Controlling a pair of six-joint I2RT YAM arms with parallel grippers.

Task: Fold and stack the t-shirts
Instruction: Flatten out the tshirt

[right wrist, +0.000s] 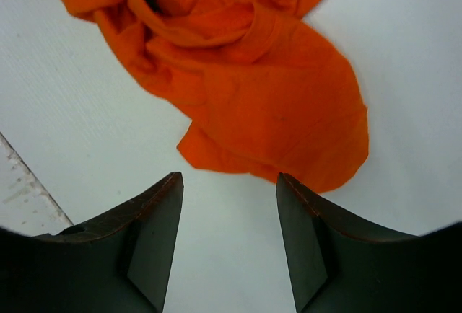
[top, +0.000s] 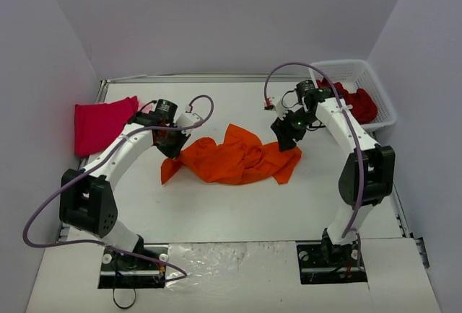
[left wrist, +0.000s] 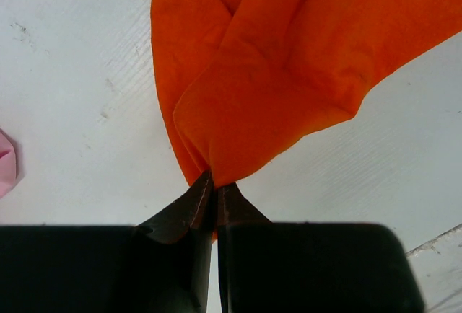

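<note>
A bright orange t-shirt (top: 234, 156) lies crumpled in the middle of the white table. My left gripper (top: 173, 147) is shut on its left edge; the left wrist view shows the cloth (left wrist: 289, 68) pinched between the closed fingertips (left wrist: 214, 187). My right gripper (top: 287, 140) is open and empty just above the shirt's right end; the right wrist view shows the cloth (right wrist: 267, 97) in front of the spread fingers (right wrist: 229, 179). A magenta-pink t-shirt (top: 101, 122) lies folded at the far left. Dark red t-shirts (top: 355, 102) sit in the basket.
A white plastic lattice basket (top: 379, 86) stands at the back right corner. Walls close the table at the back and sides. A clear plastic sheet (top: 231, 259) covers the near edge between the arm bases.
</note>
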